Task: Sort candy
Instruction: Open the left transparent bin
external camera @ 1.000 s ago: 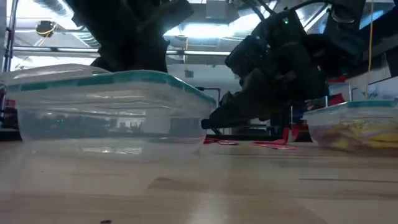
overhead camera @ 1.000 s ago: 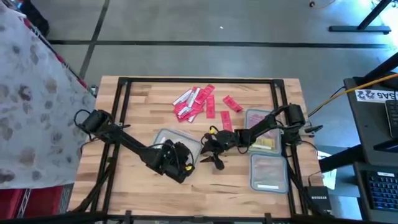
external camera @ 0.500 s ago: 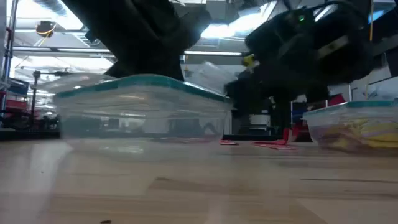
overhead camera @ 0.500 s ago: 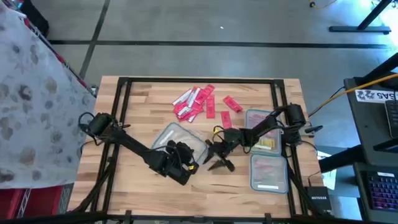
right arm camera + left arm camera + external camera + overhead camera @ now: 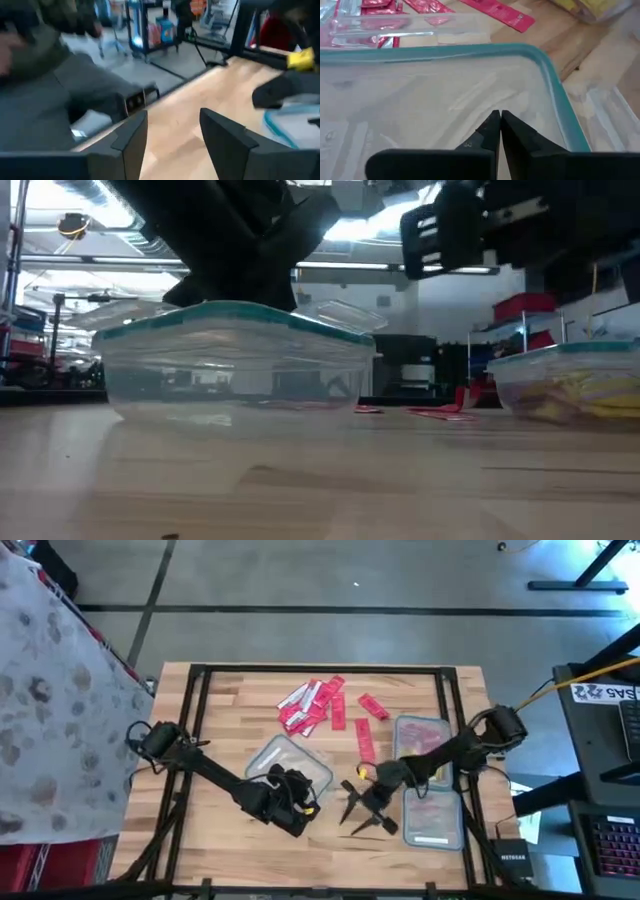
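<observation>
The candy (image 5: 313,705) is a pile of red and pink wrapped pieces lying flat on the table's far middle, with loose red pieces (image 5: 364,740) nearer the right tubs. A clear teal-rimmed tub (image 5: 290,762) stands on its base at mid-table. My left gripper (image 5: 496,122) is shut, its fingertips over the near part of that tub (image 5: 540,65). My right gripper (image 5: 365,812) is open above bare wood, right of the tub, with nothing between its fingers (image 5: 131,135). My left gripper has its shut fingertips (image 5: 492,131) over the clear tub's top face (image 5: 470,97), slanting down from the table's near left. I cannot tell whether they touch it. The tub stands flat on the table.
Two more clear tubs stand at the right: a far one (image 5: 424,745) holding yellow pieces and a near one (image 5: 432,818) holding pink ones. A black frame (image 5: 320,670) borders the table. Bare wood lies along the near edge and at the left.
My right gripper has gone up and toward the table's near right, away from the middle tub. The clear tub has slid a little toward the right and turned about on the table, with my left gripper moving along with it.
</observation>
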`<state>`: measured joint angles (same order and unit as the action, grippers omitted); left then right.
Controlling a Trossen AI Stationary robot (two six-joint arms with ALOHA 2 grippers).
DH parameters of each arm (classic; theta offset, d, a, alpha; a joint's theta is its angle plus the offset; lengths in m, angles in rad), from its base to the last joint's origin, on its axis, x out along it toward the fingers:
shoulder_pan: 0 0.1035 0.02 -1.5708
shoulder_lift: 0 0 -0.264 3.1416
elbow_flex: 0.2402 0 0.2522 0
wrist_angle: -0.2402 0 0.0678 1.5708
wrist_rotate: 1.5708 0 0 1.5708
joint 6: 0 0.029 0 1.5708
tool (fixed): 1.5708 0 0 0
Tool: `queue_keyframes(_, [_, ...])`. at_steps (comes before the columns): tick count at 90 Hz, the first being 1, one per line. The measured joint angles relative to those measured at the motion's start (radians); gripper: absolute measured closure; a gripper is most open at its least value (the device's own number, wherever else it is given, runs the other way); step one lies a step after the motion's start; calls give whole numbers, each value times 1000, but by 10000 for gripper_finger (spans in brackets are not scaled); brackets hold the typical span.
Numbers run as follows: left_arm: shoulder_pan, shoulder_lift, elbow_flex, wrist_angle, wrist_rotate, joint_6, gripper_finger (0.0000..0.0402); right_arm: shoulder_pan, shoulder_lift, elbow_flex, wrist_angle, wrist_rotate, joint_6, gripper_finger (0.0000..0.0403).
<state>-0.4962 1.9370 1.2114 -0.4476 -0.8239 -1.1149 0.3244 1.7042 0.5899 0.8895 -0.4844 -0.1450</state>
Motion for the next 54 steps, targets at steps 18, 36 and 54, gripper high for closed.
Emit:
queue_keyframes(18, [-36,-72,37,0,48,68,401,88,1,93,-209,301,-280,233])
queue_keyframes(36, [-64,-112,78,8,21,124,401,137,36,205,-365,481,-546,233])
queue_keyframes(54, [-98,-141,90,-7,8,131,401,167,99,280,-392,567,-746,233])
